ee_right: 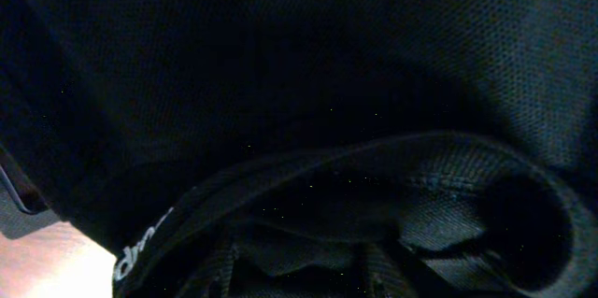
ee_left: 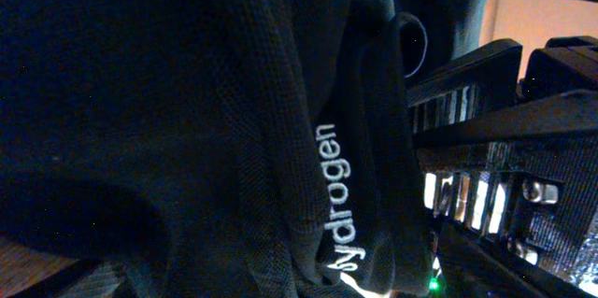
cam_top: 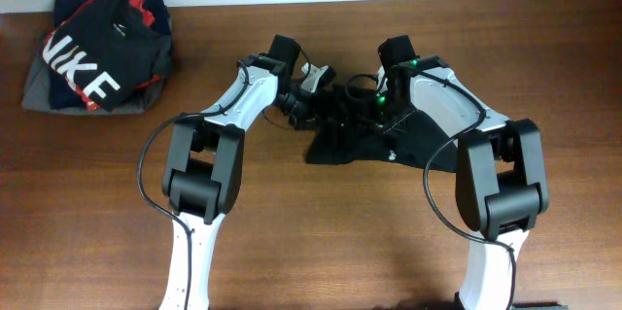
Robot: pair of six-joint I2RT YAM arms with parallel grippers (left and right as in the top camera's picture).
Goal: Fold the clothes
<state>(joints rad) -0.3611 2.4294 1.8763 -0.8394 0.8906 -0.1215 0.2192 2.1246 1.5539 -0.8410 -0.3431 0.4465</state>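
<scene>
The clothes (cam_top: pixel 374 143), a black T-shirt, lie spread out long at the middle of the table. Both arms reach in over its far left part. My left gripper (cam_top: pixel 309 98) is at the shirt's left edge and my right gripper (cam_top: pixel 362 104) is down in the fabric beside it. Black cloth (ee_left: pixel 187 102) with a small white printed word (ee_left: pixel 338 200) fills the left wrist view, with the right arm's black body (ee_left: pixel 495 130) close behind. The right wrist view is filled by dark folds and a hem (ee_right: pixel 327 74). Neither wrist view shows its own fingers clearly.
A black-and-red NIKE garment (cam_top: pixel 102 52) lies on a grey folded one (cam_top: pixel 34 96) at the back left corner. Bare wooden table (cam_top: pixel 321 242) runs across the front between the two arm bases.
</scene>
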